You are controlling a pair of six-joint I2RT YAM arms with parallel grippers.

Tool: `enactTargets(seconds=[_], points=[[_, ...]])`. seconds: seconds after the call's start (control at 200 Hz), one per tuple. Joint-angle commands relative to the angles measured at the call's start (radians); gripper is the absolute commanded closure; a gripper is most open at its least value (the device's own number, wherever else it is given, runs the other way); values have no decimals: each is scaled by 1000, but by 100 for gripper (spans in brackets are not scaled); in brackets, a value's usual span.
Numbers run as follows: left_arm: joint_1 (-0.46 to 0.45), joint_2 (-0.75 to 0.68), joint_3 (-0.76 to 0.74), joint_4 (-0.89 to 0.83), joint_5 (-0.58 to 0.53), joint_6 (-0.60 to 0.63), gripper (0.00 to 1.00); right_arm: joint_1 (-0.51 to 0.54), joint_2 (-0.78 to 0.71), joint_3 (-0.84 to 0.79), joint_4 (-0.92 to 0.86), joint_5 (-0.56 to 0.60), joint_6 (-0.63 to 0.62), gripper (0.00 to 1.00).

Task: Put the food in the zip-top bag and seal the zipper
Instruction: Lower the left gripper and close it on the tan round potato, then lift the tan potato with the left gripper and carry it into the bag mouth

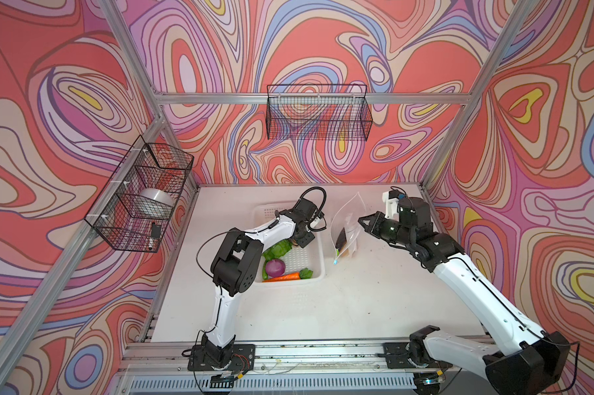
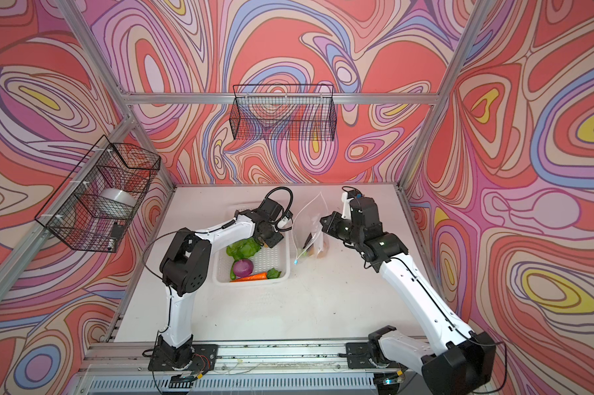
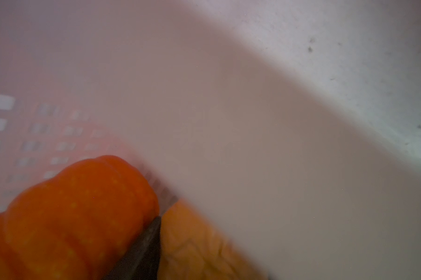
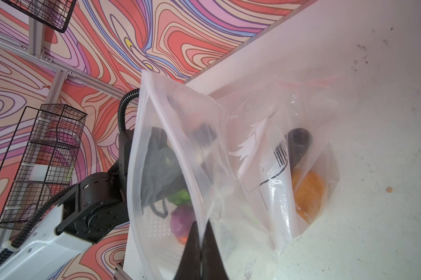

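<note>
Top view, starting at my edge of the table (image 1: 323, 314): the white basket (image 1: 322, 254) sits left of centre. Its near end holds the carrot (image 1: 282, 277), the purple onion (image 1: 275, 267), a sliver of green pepper (image 1: 265, 270) and, further in, the lettuce (image 1: 278, 249). Beyond the lettuce the left gripper (image 1: 302, 238) is dipped into the basket's far end. Its wrist camera shows one dark fingertip (image 3: 146, 242) wedged between the pumpkin (image 3: 71, 213) and the potato (image 3: 195, 244), which lie touching on the perforated floor. I read that as working a finger in to single one out. The second finger is out of shot, the pincer stands a little over half open, and I cannot tell whether it has hold of either piece.

Just right of the basket stands the zip-top bag (image 1: 348, 219), with the blue slider (image 1: 335, 262) at its near end. The right gripper (image 4: 201, 228) is pinched tight on the zipper strip (image 4: 173, 145), lifting one lip so the mouth gapes toward the basket. That makes a short carry for the left arm, I judge. Inside already lie the eggplant (image 4: 299, 143) and an orange piece (image 4: 307, 191) I cannot name. Furthest back, two wire baskets (image 1: 318, 113) hang on the walls
</note>
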Motion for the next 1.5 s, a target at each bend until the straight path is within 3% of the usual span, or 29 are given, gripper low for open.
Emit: enactTargets(seconds=[0.0,0.361,0.931,1.252,1.497], points=[[8,15,6,-32,20,9,49,5,-7,29,-8,15,-7,100],[8,-95,-26,-46,24,-53,61,4,-47,2,-5,17,-3,100],[9,-371,-125,-30,8,-272,61,4,-17,-35,41,5,1,100],[9,-524,-156,-23,88,-418,61,5,24,-42,65,-1,-12,100],[9,-672,-171,46,259,-577,61,5,48,-41,84,-11,-14,100]])
